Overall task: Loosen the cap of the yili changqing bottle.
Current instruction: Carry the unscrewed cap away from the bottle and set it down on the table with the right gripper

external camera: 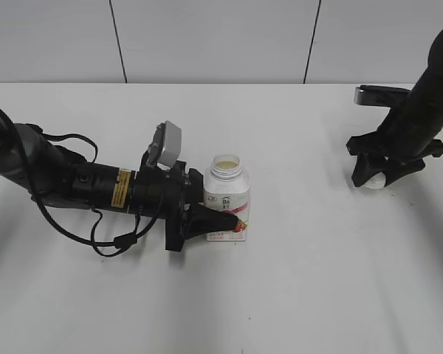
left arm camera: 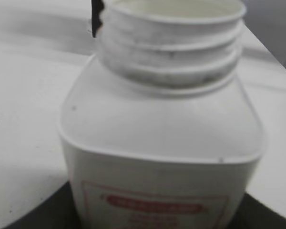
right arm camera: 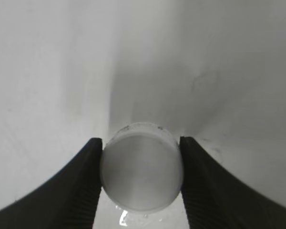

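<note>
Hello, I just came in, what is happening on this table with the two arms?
The left gripper is closed around the lower body of the small squarish white plastic bottle, which stands upright on the white table. The bottle's wide neck is open, its cap already off. The right gripper is closed on the small round white plastic cap, low over the table on the right, well apart from the bottle.

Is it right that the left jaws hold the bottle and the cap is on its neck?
Not quite. The cap is off: the right wrist view shows it between the right jaws, and the exterior view shows the neck of the bottle open. The left jaws do hold the bottle.
</note>
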